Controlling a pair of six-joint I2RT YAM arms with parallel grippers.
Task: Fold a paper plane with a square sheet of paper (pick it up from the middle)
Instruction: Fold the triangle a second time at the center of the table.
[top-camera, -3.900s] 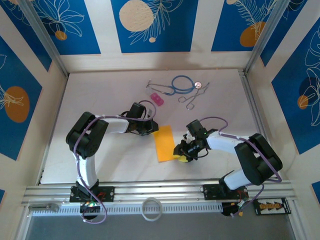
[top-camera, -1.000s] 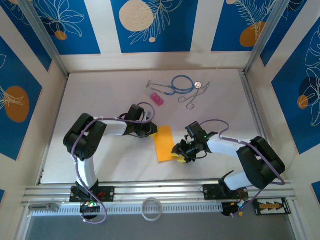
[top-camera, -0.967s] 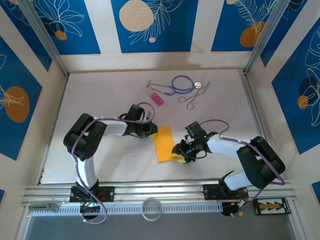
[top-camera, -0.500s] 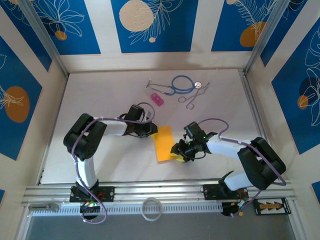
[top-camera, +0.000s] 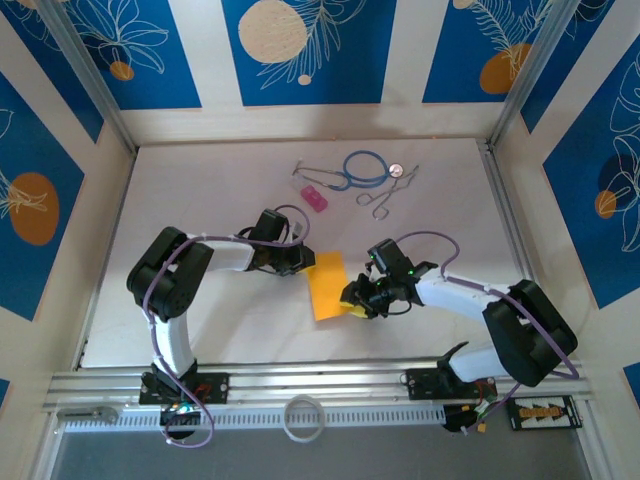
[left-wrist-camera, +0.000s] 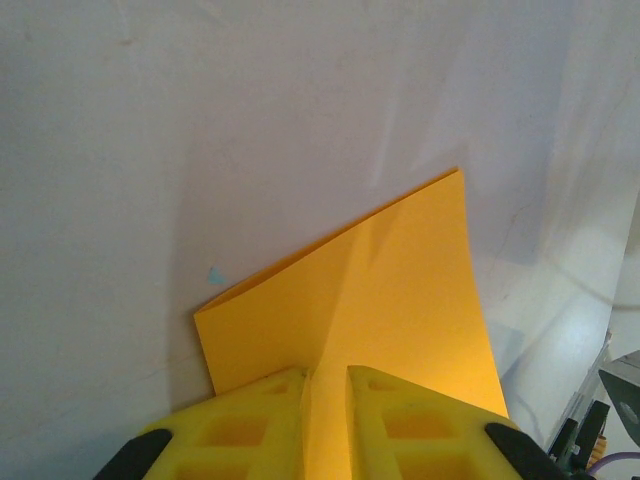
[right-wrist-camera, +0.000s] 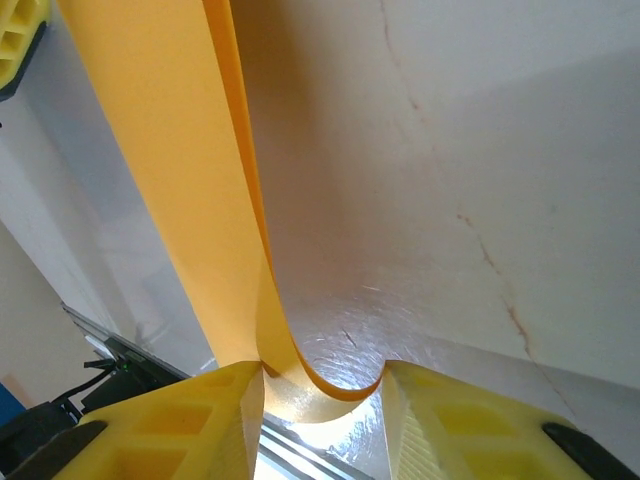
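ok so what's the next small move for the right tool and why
Probably close the right tool on the paper. In the right wrist view its fingers stand apart, with the paper's loose edge curling between them. The left tool is nearly closed on the paper's other side, so it looks anchored. Closing would likely secure that layer for folding.

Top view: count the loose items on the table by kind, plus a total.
paper: 1
pink block: 1
stethoscope: 1
forceps: 1
Total: 4
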